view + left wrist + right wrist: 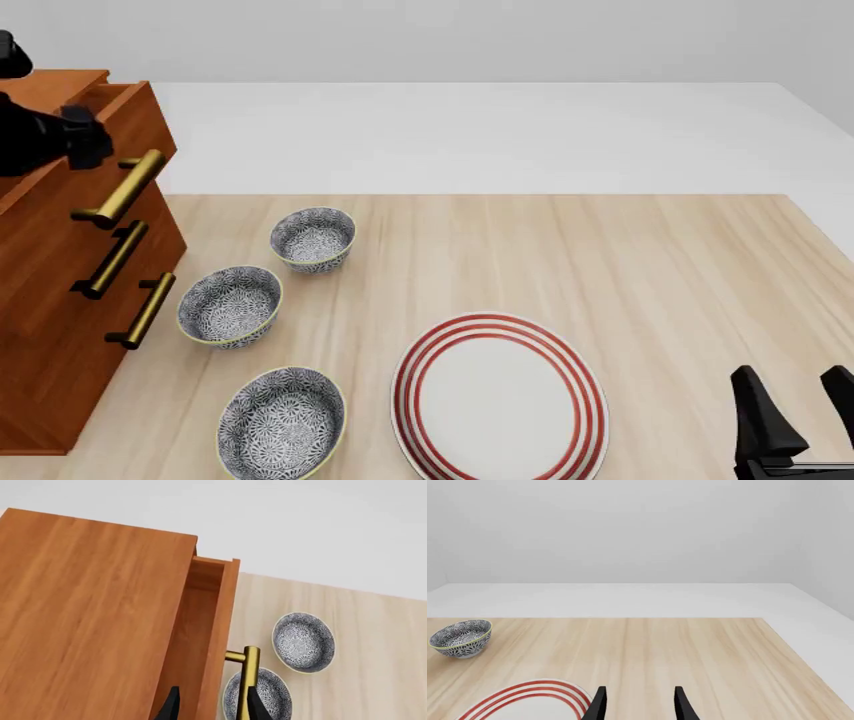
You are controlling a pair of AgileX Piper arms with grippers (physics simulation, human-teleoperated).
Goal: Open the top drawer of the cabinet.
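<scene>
The cabinet [54, 300] stands at the table's far left, reddish-brown wood with three brass bar handles; its flat top [87, 620] fills much of the left wrist view. The top drawer [215, 630] [131, 112] sticks out a little from the cabinet's face, showing a gap behind its front panel. Its brass handle [250, 672] [123, 188] runs along the front. My left gripper [213, 711] [83, 140] is open at the drawer, one finger inside behind the front panel and the other outside by the handle. My right gripper [803, 408] [639, 702] is open and holds nothing, low at the near right.
Three patterned blue-grey bowls [314, 238] [230, 305] [282, 417] stand in a row just in front of the cabinet's drawers. A white plate with red rings [501, 397] lies near the front middle. The wooden table [641, 260] ends at its far edge and right edge.
</scene>
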